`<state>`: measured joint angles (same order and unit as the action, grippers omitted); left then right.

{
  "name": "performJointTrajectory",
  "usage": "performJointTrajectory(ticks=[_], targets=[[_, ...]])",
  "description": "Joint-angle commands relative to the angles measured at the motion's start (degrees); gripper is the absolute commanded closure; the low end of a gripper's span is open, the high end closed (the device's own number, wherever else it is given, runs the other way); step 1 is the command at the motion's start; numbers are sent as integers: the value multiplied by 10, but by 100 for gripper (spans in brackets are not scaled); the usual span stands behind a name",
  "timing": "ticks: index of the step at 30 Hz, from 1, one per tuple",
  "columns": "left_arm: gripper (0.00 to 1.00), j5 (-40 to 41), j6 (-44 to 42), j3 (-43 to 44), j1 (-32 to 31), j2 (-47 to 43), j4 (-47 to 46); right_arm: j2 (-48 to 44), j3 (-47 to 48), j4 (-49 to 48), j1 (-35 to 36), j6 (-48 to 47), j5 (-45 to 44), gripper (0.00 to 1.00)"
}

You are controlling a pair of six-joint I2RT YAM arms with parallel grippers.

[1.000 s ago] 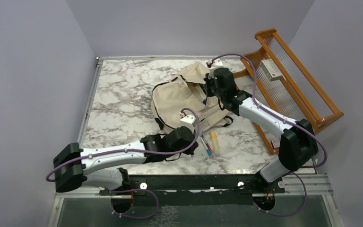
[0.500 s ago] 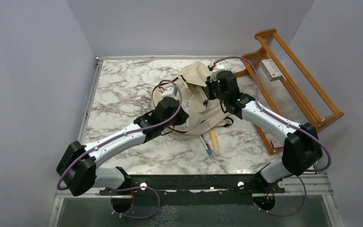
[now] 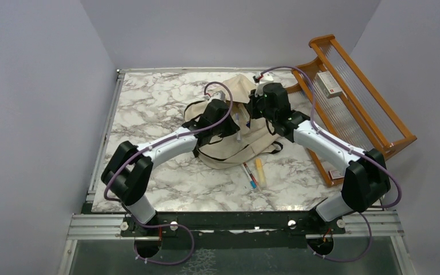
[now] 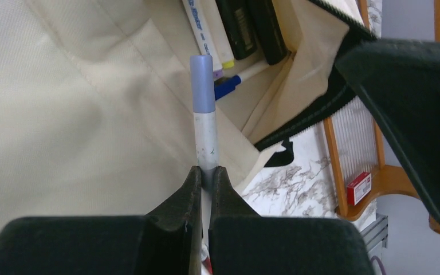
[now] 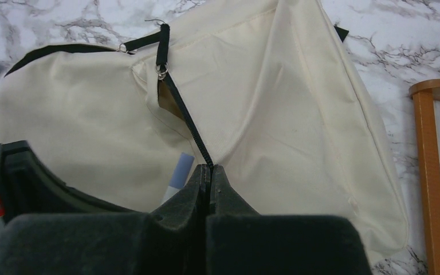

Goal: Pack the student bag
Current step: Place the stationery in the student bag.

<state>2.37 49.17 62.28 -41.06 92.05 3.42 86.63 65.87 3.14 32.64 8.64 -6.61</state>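
Beige fabric filled most of both wrist views: the student bag (image 3: 229, 150) lay at the far middle of the marble worktop (image 3: 149, 114), slumped on its side with its black straps trailing toward the near edge. The left arm (image 3: 166, 143) reached over the bag from the near left, and its jaws were clamped on the grey barrel of a marker (image 4: 204, 123) with a lavender cap, the capped end pointing at an open pocket of the bag. Inside that pocket lay a white pen (image 4: 206, 28), a blue-capped pen (image 4: 226, 87) and two black items (image 4: 246, 26) that could not be told apart clearly. The right arm (image 3: 321, 140) came in from the near right, and its jaws were pinched tight on the black zipper tape (image 5: 184, 117) at the edge of the bag's opening, holding the fabric up; the lavender cap showed just beside them in the right wrist view. On the worktop just near of the bag lay a yellow stick-shaped item (image 3: 259, 170) and a thin pen (image 3: 249, 175), side by side and apart from both arms. A wooden rack (image 3: 372, 114) stood along the right edge of the worktop, with a small white-and-red box (image 3: 327, 83) resting on its ribbed panel.
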Motion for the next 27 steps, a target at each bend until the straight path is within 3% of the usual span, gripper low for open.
performJointTrajectory(ticks=[1,15,20,27], targets=[[100,-45,7,54,19,48,-31,2,27,1,-2,20,23,100],[99,-30,-3,177,67,170,-88,-11,13,5,-2,35,42,100],[79,-49,-15,226,68,219,-59,-9,10,5,-2,41,45,100],[53,-57,-27,185,68,179,-51,-7,9,2,-2,39,42,100]])
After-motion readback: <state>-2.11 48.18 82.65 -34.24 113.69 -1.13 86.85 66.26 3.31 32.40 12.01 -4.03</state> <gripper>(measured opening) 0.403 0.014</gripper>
